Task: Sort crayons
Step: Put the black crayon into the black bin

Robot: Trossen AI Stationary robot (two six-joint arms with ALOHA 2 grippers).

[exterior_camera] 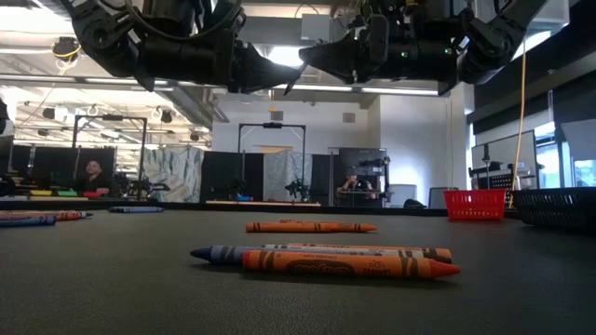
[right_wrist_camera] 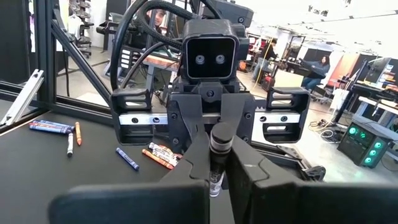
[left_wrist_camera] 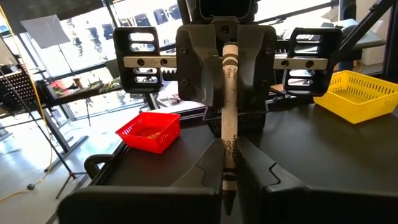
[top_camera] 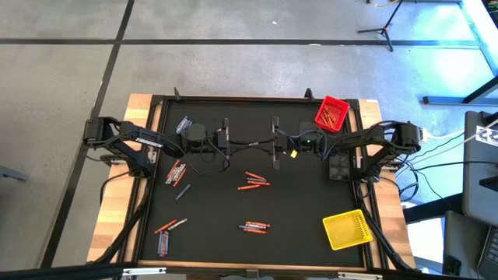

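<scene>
A black mat inside a wooden-edged frame formed the work surface, with loose crayons scattered across its left and middle, a red bin at the far right corner and a yellow bin at the near right. Both arms were raised above the far middle of the mat, wrists facing each other. A grey crayon was seen pinched lengthwise between the clenched fingers of the left gripper, its far end reaching the right gripper, which was likewise clamped around the stick's end. A hand-over between the 2 arms was judged to be under way. To be done well, the receiving grip should be confirmed firm before the other hold is relaxed, the giving arm should be drawn straight back along the crayon's axis, and twisting should be avoided, since so thin a stick could snap or slip.
</scene>
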